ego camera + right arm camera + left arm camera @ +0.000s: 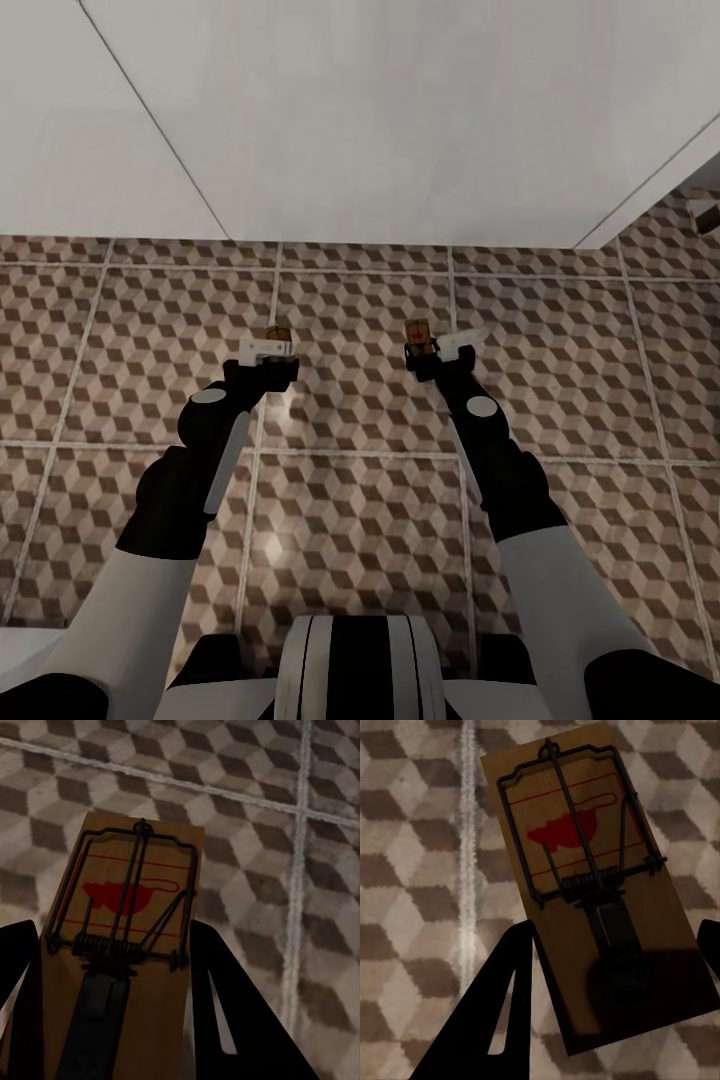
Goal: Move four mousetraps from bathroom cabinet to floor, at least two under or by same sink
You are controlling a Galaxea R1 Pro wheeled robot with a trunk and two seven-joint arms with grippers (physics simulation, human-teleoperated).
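Mousetraps are carried two at once: the left gripper (268, 350) clamps one mousetrap (585, 870), the right gripper (440, 350) clamps another mousetrap (124, 945), both held mid-frame above the cube-patterned bathroom floor (360, 480). Lower each flat near the sink before releasing. Wrist views reveal wire springs and red marks; the head view adds the white wall (350, 120).

Both arms reach forward side by side over the bathroom floor (360, 300). The left pincer (268, 350) has one mousetrap (277, 333) between its fingers, and the right pincer (440, 350) has the other mousetrap (417, 330), so the traps sit left and right of each other, a bit apart. Wall (400, 110) stands right behind them.
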